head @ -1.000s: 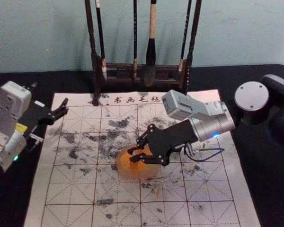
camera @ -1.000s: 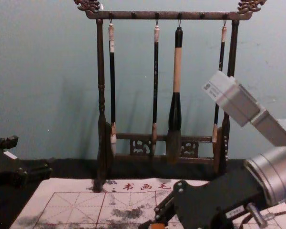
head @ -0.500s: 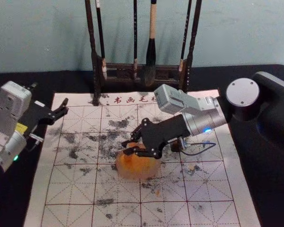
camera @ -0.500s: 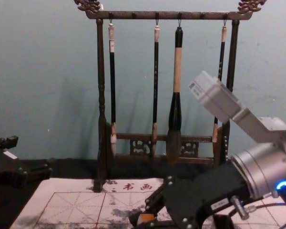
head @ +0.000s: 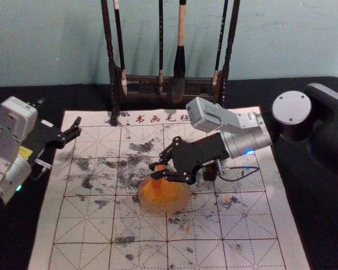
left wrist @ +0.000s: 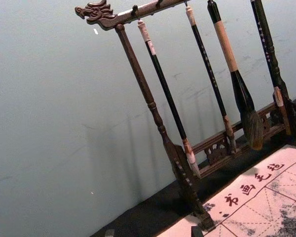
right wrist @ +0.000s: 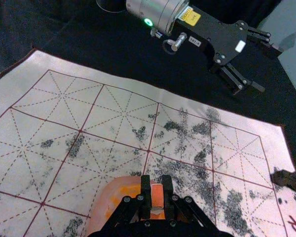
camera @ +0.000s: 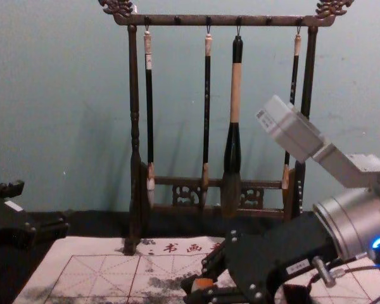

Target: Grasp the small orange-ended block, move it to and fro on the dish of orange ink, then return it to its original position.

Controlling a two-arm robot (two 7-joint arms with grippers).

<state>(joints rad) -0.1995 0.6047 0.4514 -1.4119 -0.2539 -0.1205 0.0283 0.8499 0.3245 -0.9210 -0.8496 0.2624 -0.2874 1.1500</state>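
Dish point(head: 181, 201): block point(right wrist: 157, 196) above its far part, clamped in right gripper point(head: 155, 171).
Since the last half second the right gripper has shifted slightly rightward and away from the robot, block retained, consistent with the to-and-fro stroke; contact with the ink cannot be confirmed. Return appears outstanding. Left gripper point(right wrist: 270, 70) is parked beyond the mat's point(head: 259, 225) left edge, fingers apart.

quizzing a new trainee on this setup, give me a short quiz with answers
1. Which gripper holds the orange-ended block at the dish of orange ink?
2. True or false: the left gripper has its fingers spread apart.
3. How many brushes hang from the rack?
a) two
b) four
c) six

Key: 1. the right gripper; 2. true; 3. b
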